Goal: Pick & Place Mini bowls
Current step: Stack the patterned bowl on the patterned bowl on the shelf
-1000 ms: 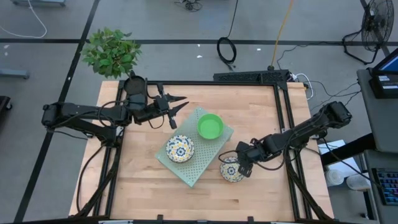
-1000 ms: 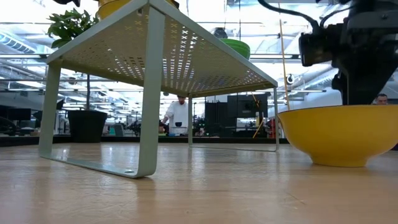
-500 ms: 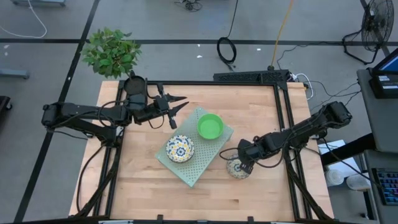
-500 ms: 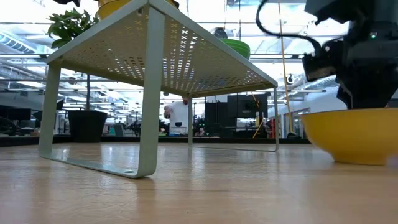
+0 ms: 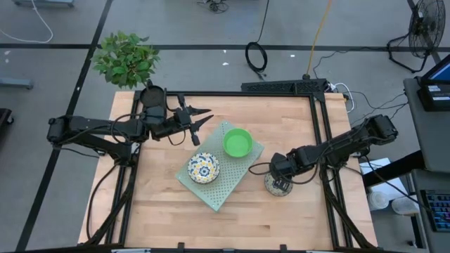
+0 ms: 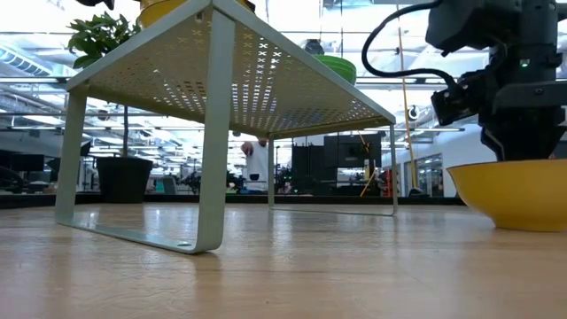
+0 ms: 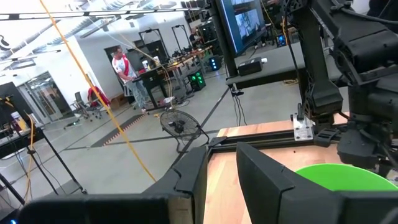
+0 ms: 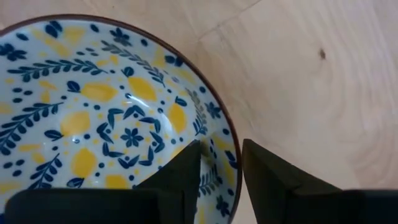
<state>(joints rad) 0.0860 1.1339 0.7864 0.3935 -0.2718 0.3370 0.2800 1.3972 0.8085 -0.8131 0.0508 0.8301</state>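
A floral mini bowl (image 5: 278, 188), yellow outside (image 6: 518, 190), stands on its foot on the wooden table, right of the rack. My right gripper (image 8: 221, 163) points down over it, open, one finger inside the rim and one outside. A second floral mini bowl (image 5: 203, 168) and a green mini bowl (image 5: 238, 143) sit on the pale green perforated rack (image 5: 219, 195). My left gripper (image 5: 202, 119) hovers level beyond the rack's far left corner, open and empty. My right gripper comes from above and straddles the floral bowl's rim (image 8: 235, 177). One finger (image 8: 186, 171) is inside the bowl and the other (image 8: 267, 174) outside. The rim lies nearer the outer finger, with a gap to the inner one. Which finger touches, I cannot tell. The bowl sits upright on the table.
A potted plant (image 5: 125, 57) stands off the table's far left corner. A black frame (image 5: 320, 133) runs along the table's far and right edges. Bare wood lies in front of the rack and the bowl. In the low view a person (image 6: 257, 164) moves in the room behind.
My right gripper has gone toward the table's right edge and a little down. The floral bowl on the table has slid along with it to the right, staying upright on the wood.
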